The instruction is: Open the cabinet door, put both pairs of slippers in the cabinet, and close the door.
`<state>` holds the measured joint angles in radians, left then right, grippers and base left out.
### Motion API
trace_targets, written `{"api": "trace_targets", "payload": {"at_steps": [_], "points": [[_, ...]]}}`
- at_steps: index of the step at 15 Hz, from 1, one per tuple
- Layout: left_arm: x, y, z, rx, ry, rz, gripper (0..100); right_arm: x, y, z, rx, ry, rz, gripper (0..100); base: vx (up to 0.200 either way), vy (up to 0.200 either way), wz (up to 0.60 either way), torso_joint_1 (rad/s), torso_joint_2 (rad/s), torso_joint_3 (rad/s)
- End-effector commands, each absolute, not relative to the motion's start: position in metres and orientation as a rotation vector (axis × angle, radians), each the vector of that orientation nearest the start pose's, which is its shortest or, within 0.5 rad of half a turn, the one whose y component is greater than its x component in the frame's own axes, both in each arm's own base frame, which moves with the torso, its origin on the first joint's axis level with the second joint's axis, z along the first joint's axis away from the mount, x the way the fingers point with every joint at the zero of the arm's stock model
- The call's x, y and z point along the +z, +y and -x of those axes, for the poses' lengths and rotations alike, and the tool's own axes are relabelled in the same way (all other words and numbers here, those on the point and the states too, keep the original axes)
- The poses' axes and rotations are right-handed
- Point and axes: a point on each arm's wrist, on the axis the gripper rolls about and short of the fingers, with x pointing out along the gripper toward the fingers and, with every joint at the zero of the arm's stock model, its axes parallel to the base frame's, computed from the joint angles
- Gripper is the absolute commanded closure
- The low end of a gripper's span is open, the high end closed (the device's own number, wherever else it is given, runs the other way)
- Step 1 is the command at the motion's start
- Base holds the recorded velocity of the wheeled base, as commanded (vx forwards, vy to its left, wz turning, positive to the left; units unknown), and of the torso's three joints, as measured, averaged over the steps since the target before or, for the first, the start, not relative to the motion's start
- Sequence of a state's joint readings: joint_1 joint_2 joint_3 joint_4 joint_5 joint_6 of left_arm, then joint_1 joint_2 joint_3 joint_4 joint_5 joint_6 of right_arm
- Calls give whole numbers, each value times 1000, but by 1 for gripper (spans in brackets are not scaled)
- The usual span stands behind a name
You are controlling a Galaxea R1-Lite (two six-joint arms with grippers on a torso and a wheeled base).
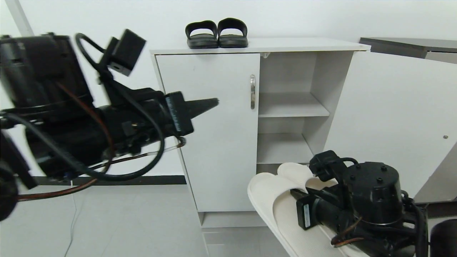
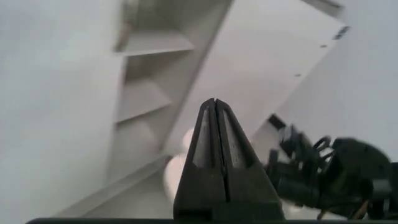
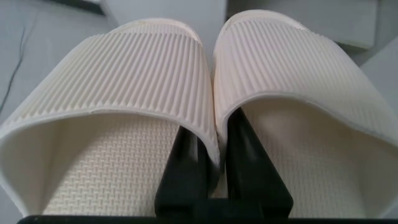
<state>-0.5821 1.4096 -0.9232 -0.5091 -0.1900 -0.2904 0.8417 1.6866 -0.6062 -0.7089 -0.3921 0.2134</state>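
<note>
A white cabinet (image 1: 214,142) stands with its right door (image 1: 392,121) swung open, showing two bare shelves (image 1: 291,105); its left door is closed. A black pair of slippers (image 1: 216,34) rests on the cabinet top. My right gripper (image 3: 214,158) is shut on the white pair of slippers (image 1: 275,200), pinching the two inner straps together, low in front of the open compartment. My left gripper (image 1: 210,103) is shut with nothing in it and hovers in front of the closed left door, pointing right. In the left wrist view the left gripper (image 2: 215,109) points toward the open shelves (image 2: 146,99).
The closed left door carries a metal handle (image 1: 252,91). A grey table (image 1: 410,46) stands behind the open door at the right. Grey floor (image 1: 125,221) lies open to the left of the cabinet.
</note>
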Motion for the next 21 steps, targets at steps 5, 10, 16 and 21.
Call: {"api": "trace_targets", "payload": {"at_steps": [5,10,16,21], "points": [[269,-22,-63,-88,-16,60,100,132,223,-230,160,313,-12,100,0,0,0,0,0,0],[190,9,-7,382,-11,50,100,138,222,-228,137,289,-16,100,0,0,0,0,0,0],[104,9,16,424,25,16,100,140,220,-226,139,286,-19,100,0,0,0,0,0,0],[80,5,23,231,-37,-46,100,148,218,-223,144,270,-31,100,0,0,0,0,0,0]]}}
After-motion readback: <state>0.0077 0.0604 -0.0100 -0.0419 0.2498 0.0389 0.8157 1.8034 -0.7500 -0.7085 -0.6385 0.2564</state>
